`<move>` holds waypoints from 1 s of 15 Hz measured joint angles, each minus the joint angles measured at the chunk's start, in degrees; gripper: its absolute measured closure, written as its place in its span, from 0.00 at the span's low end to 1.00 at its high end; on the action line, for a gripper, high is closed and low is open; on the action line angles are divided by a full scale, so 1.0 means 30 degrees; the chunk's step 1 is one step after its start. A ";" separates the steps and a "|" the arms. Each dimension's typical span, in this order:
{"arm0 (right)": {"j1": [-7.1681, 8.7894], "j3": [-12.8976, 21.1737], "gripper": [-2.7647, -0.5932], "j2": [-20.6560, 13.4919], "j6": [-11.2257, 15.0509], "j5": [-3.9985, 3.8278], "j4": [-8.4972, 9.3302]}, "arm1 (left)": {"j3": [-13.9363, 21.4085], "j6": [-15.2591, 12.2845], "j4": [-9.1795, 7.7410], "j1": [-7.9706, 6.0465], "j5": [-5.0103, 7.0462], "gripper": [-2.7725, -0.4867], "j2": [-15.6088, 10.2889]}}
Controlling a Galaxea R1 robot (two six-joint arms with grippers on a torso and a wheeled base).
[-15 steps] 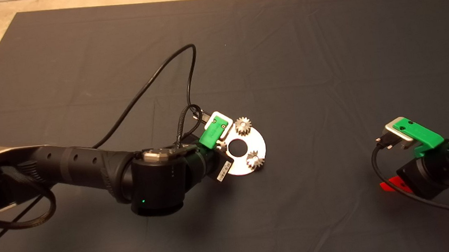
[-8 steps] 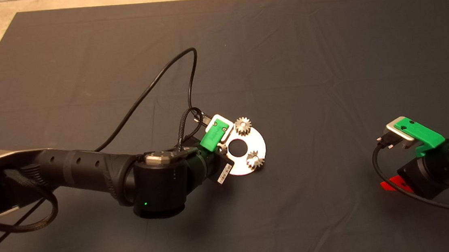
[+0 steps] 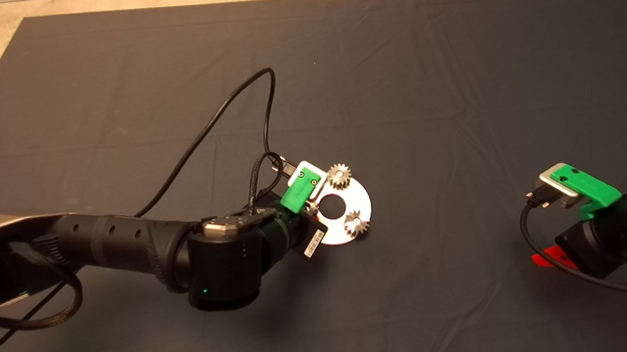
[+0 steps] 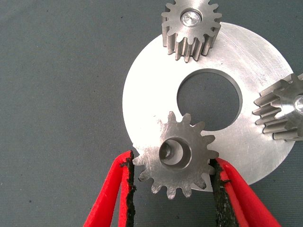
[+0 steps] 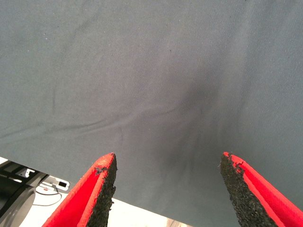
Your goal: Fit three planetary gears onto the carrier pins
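A dark mat (image 3: 424, 75) covered the table, with pale floor showing past its far and left edges. From the left the black arm reached in to mid-mat, and the left gripper (image 4: 171, 182) was at the near-left rim of the plate (image 3: 358, 197), its camera mount hiding that rim from above. In the wrist view its red fingers (image 4: 110, 191) were closed on the third gear (image 4: 176, 158), black pads pressed against the teeth on opposite sides. That gear overlapped the plate's edge beside the centre hole (image 4: 209, 98); something silvery showed in its bore, though whether it was seated on a pin could not be told. Further right, two more gears stood on the plate: the far gear (image 3: 339, 175), whose pin (image 4: 191, 19) showed as a bright round end in its bore, and the near gear (image 3: 356, 224) at the near right rim, its pin end cut by the edge of the wrist view. All three gears stood apart, teeth not meshing. Well to the right, at the mat's near right edge, the right gripper (image 5: 168, 182) waited over bare mat with its fingers partly open and nothing between them.
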 joint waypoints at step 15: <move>0.0000 0.0000 0.53 -0.0037 0.0000 0.0000 0.0000 | 0.0000 0.1146 0.0219 0.0093 -0.0045 0.83 -0.0094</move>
